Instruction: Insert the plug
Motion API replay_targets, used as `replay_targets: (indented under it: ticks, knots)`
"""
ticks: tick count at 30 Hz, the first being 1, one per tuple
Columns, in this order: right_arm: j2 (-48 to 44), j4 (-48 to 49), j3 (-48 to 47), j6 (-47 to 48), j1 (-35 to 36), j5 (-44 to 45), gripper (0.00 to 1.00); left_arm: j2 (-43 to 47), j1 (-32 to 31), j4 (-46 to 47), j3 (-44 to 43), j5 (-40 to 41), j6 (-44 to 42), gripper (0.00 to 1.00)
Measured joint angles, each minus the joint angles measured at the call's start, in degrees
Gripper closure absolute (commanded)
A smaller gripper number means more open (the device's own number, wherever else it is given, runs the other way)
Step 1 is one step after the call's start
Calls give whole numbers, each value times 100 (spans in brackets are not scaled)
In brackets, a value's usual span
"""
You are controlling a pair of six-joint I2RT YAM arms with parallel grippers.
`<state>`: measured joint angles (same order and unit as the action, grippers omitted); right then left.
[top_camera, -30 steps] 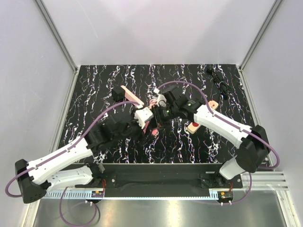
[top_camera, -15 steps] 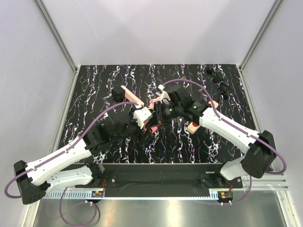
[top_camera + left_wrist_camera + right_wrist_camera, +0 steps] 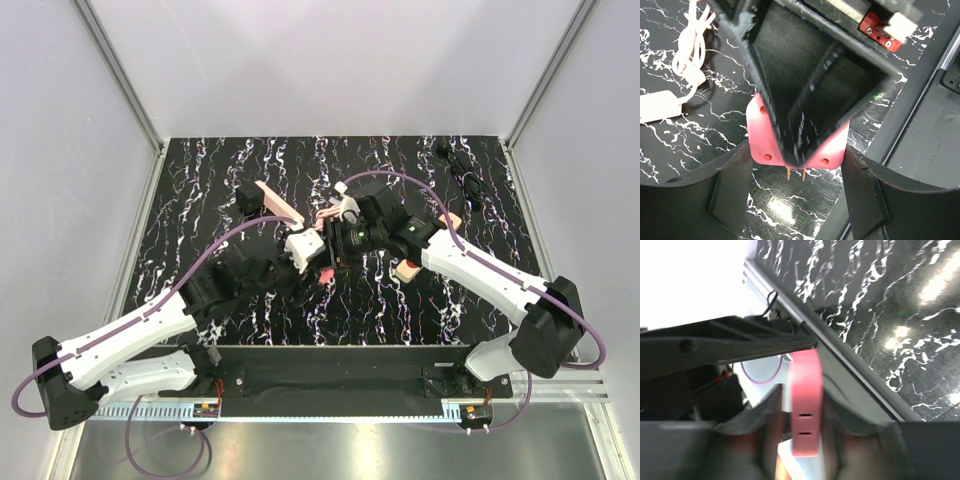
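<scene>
The plug (image 3: 760, 135) is a flat pink plate with two metal prongs (image 3: 796, 174) on its lower edge. It hangs above the marbled table between both arms (image 3: 322, 271). My left gripper (image 3: 795, 172) brackets it, one finger (image 3: 730, 190) against each side edge. My right gripper (image 3: 801, 415) reaches over it from the far side, and its black fingers (image 3: 790, 100) cover the plate's face. In the right wrist view the plug's thin edge (image 3: 805, 405) shows two slots, with a thin gap between it and the left finger (image 3: 767, 425).
A white cable (image 3: 687, 50) with a white block (image 3: 657, 107) lies on the table beyond the plug. Peach pieces lie at the back left (image 3: 272, 197) and under the right arm (image 3: 408, 268). A black item (image 3: 462, 170) sits at the back right.
My left fingers came in against the plug's sides. My right jaws have loosened from a tight grip, and the right arm shifted slightly right.
</scene>
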<state>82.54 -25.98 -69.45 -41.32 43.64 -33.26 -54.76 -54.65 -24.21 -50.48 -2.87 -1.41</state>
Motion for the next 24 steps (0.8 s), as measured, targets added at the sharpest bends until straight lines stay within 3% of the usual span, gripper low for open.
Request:
replay_targets:
  ticks: [1, 5, 24]
  knots:
    - [2, 9, -2, -7, 0, -70, 48, -13, -2, 0, 0, -11, -9, 100]
    - [94, 4, -20, 46, 2, -260, 46, -52, -4, -11, 0, -81, -57, 100]
    - [693, -391, -271, 313, 17, -527, 60, -168, -4, -20, 4, -247, -267, 100]
